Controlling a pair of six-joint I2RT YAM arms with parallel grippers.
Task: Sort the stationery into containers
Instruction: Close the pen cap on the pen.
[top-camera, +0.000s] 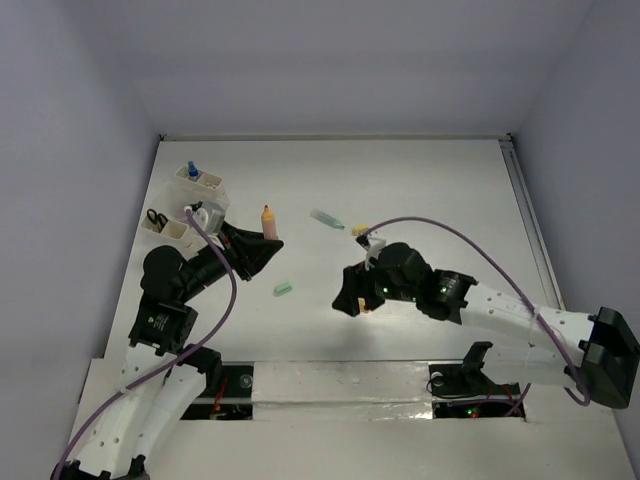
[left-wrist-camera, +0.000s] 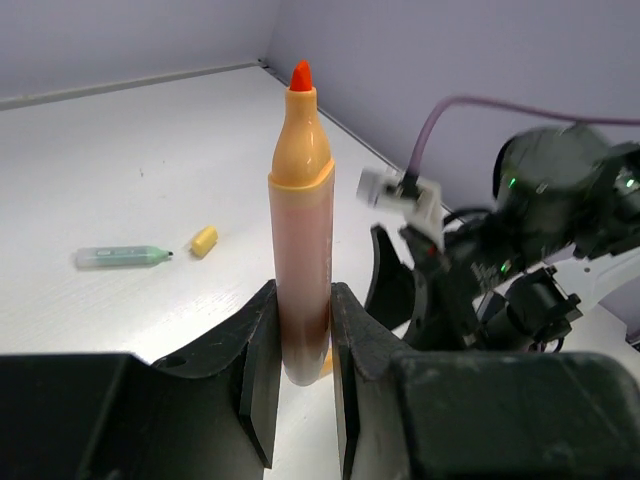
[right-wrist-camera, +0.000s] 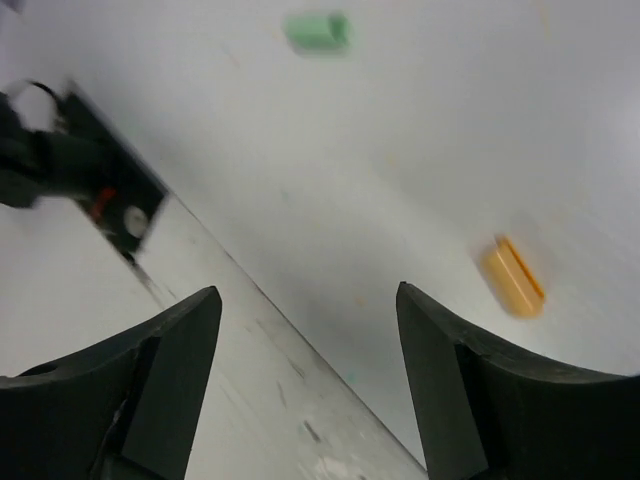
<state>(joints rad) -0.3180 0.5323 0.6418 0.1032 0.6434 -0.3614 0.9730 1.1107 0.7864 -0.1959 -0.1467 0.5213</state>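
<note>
Left claw pinches the orange marker's blunt end; right claw hangs spread, an orange marker cap near one finger.

White table: plain matte top, walls at back and sides.

Far left corner: two off-white bins standing on table, close together. Far bin toward back, near bin toward front.

Mid-table: green marker lying flat; yellow marker cap just beside its tip, not touching.

Closer to front, left of centre: green marker cap, alone on bare surface.

Right of it, well apart: orange marker cap, blurred, probably lying flat.
</note>
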